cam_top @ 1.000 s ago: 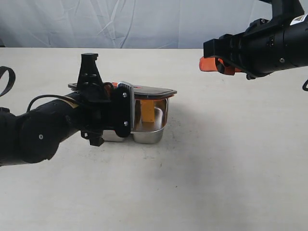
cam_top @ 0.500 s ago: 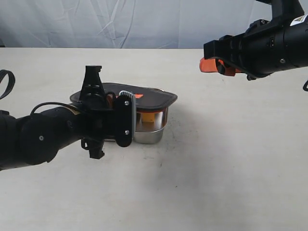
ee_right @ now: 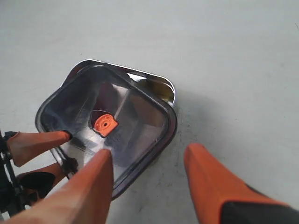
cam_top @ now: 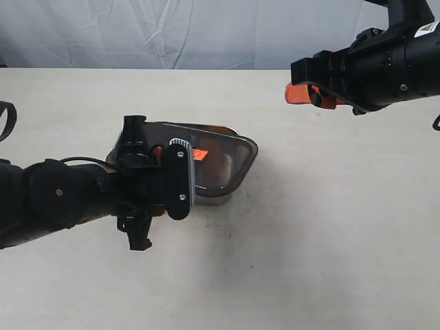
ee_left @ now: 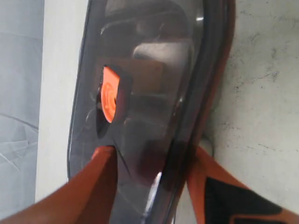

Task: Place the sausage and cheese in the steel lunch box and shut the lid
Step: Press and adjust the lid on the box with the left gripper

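Lid (cam_top: pixel 213 155) hung tilted over the steel lunch box (cam_top: pixel 214 200) on the pale table (cam_top: pixel 330 234), one end between the opening fingers of my left gripper (ee_left: pixel 152 151). One orange finger (ee_left: pixel 93 186) stood over the lid's top face and the other sat under its orange-sealed edge. The dark, smoky panel turned its face toward the exterior camera and was not lying flat on the box. Its small orange tab (ee_right: pixel 104 124) showed at the centre. Only a strip of steel wall showed below the lid's lower edge in the exterior view, and a shiny corner of the rim (ee_right: pixel 161 85) stuck out past it in the right wrist view. I could see only dim shapes inside the box through the dark plastic, too blurred to name. My right gripper (ee_right: pixel 148 154) hovered high above the table, well apart from the box, its orange fingers half open with nothing between them.
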`<control>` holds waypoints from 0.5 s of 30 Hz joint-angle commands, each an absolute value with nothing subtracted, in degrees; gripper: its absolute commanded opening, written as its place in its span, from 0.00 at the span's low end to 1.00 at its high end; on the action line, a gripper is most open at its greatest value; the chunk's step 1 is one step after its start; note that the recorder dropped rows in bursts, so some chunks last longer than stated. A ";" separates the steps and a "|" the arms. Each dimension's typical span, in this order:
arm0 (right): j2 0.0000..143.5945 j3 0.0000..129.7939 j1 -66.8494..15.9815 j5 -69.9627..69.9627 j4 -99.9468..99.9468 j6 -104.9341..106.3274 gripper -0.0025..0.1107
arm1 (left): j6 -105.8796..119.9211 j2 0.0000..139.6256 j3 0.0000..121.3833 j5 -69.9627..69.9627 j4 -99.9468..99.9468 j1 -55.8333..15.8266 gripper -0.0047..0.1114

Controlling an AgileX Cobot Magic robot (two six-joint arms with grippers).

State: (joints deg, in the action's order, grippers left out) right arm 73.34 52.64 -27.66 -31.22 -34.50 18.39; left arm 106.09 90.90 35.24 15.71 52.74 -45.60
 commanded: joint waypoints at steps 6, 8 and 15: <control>72.93 52.76 -27.32 -31.42 -33.93 18.49 0.45 | 105.39 91.06 34.84 14.96 55.77 -45.82 0.49; 72.93 52.76 -27.32 -31.42 -33.93 18.49 0.45 | 105.39 91.06 34.84 14.82 56.33 -45.82 0.49; 72.93 52.76 -27.32 -31.99 -33.73 18.49 0.45 | 105.39 91.06 34.84 12.41 57.37 -45.82 0.49</control>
